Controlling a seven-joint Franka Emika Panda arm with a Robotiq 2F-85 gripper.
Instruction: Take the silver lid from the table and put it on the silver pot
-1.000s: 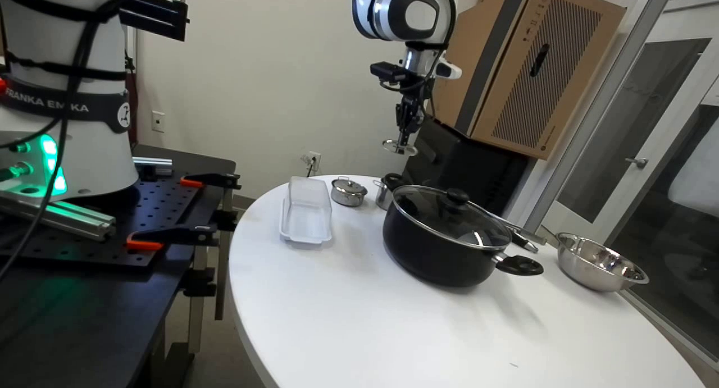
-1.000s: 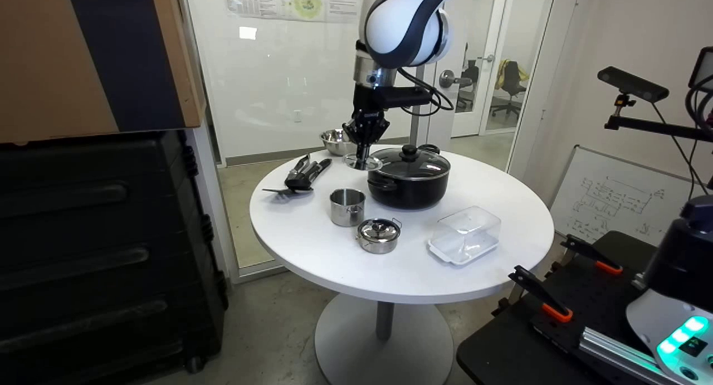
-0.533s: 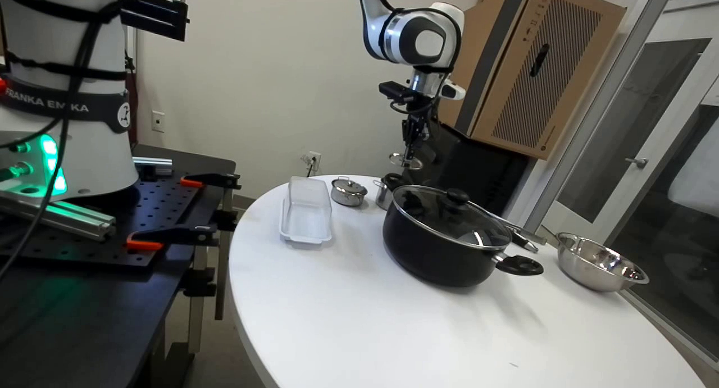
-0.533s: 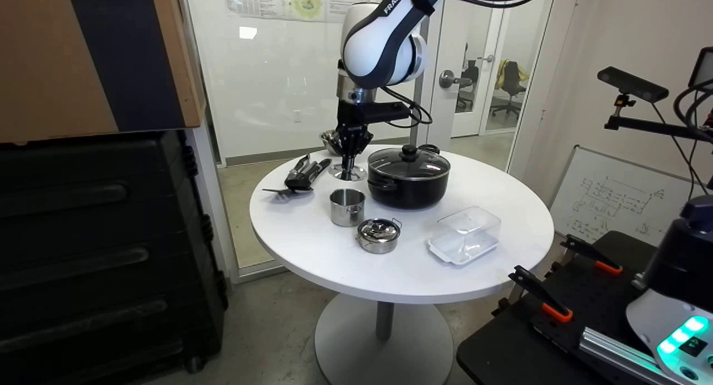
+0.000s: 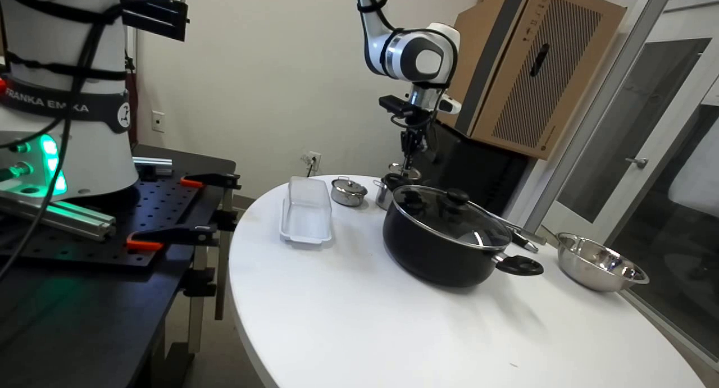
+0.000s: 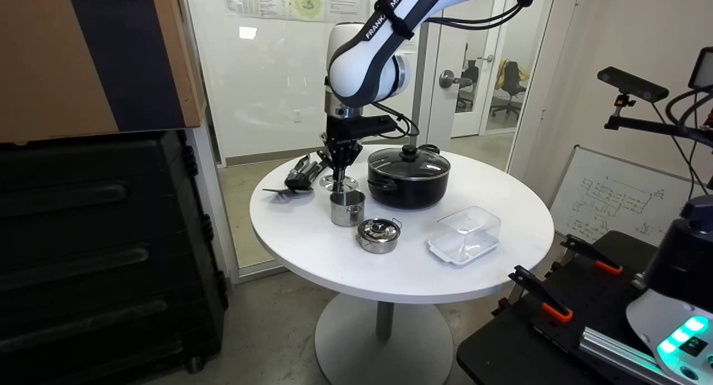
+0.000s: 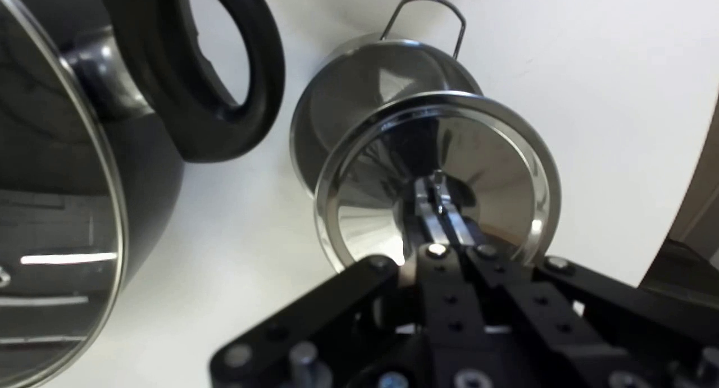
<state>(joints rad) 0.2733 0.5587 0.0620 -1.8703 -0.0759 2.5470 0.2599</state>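
One silver lid hangs below the pincer, whose nearly closed jaws grip its centre.

1. In an exterior view: open pot on table; large pot just right of it, slightly farther.
2. Same view: lidded pot right and near of open pot; container right of lidded pot.
3. Same view: utensils left and far of open pot.
4. In gripper: lid, overlapping part of open pot's mouth in wrist view; contact unclear.
5. In an exterior view: bowl right of large pot.
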